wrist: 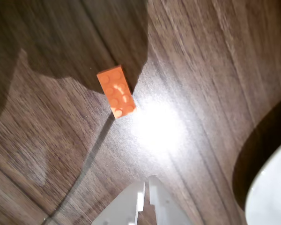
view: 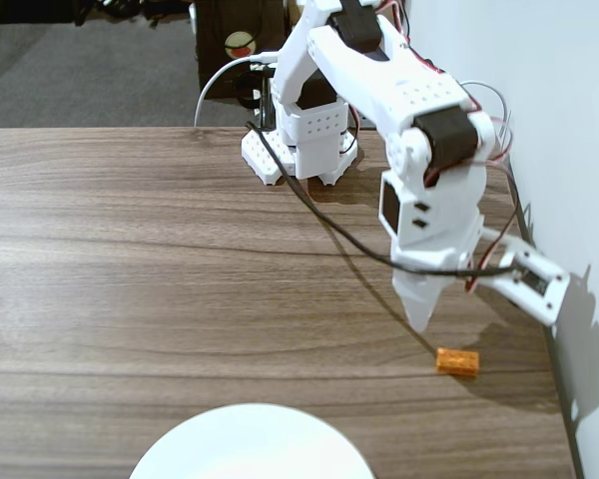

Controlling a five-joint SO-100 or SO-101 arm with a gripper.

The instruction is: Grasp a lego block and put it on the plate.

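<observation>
The orange lego block [view: 457,361] lies flat on the wooden table near its right edge; in the wrist view the lego block [wrist: 115,91] sits studs up, angled, at upper centre. My white gripper [view: 416,317] hangs above the table, a little left of and behind the block, not touching it. In the wrist view the gripper [wrist: 146,182] enters from the bottom edge with its two fingertips almost together and nothing between them. The white plate [view: 252,444] is at the table's front edge, partly cut off; its rim [wrist: 271,187] shows at the lower right of the wrist view.
The arm's white base [view: 299,150] stands at the back of the table. A black cable [view: 329,225] runs across the table to the wrist. A white wall [view: 539,90] borders the table's right edge, with a white bracket [view: 529,284] near it.
</observation>
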